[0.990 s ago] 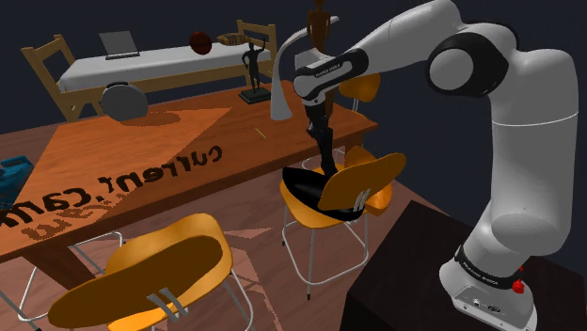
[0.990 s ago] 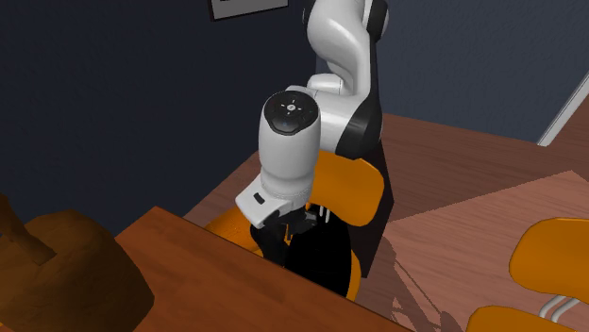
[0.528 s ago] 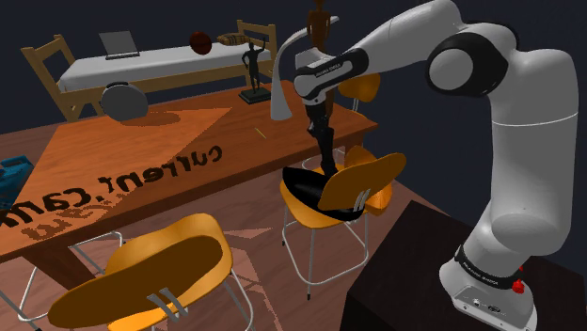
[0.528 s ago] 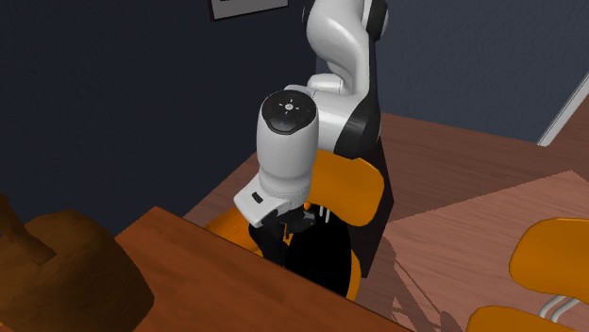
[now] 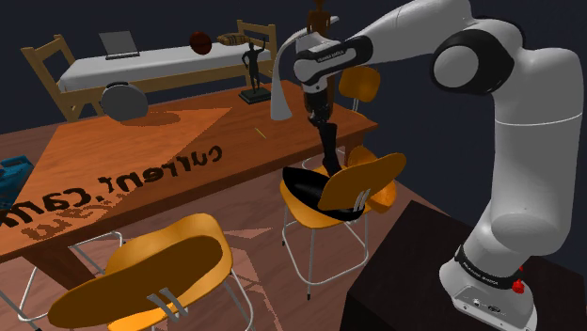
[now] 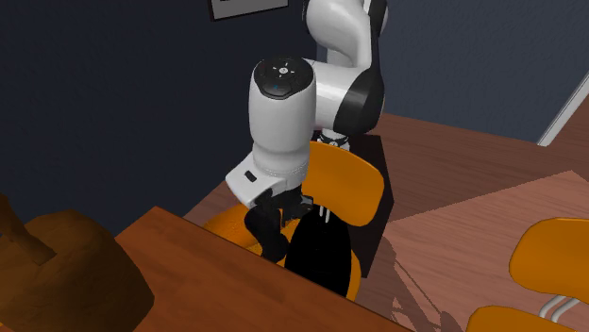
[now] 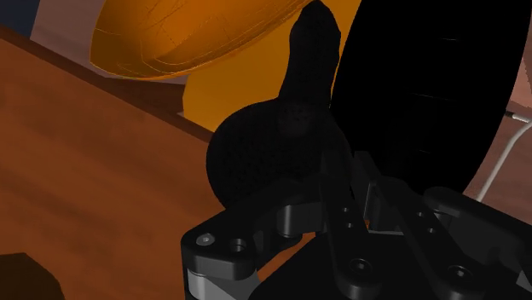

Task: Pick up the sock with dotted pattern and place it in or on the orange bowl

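My black gripper (image 5: 320,118) is shut on a dark sock (image 5: 327,147) that hangs from it above the black seat of an orange chair (image 5: 350,179); no dots show on the sock. In the wrist view the sock (image 7: 273,145) bulges out from between the fingers of the gripper (image 7: 331,181), with its narrow end pointing away. An orange bowl (image 7: 187,38) lies just beyond the sock, beside the chair seat. It also peeks out past the chair back as the bowl (image 5: 380,199). In the second exterior view the gripper (image 6: 279,213) holds the sock (image 6: 270,238) beside the bowl (image 6: 225,223).
A long wooden table (image 5: 141,169) with dark lettering runs along the chair's far side, its edge close to the sock. A figurine (image 5: 252,70) stands on it. Another orange chair (image 5: 160,268) sits nearer the shoulder view's lower left. The robot stand (image 5: 442,282) is at lower right.
The arm has risen and drawn the sock upward off the black chair seat. The fingers have tightened slightly on it.
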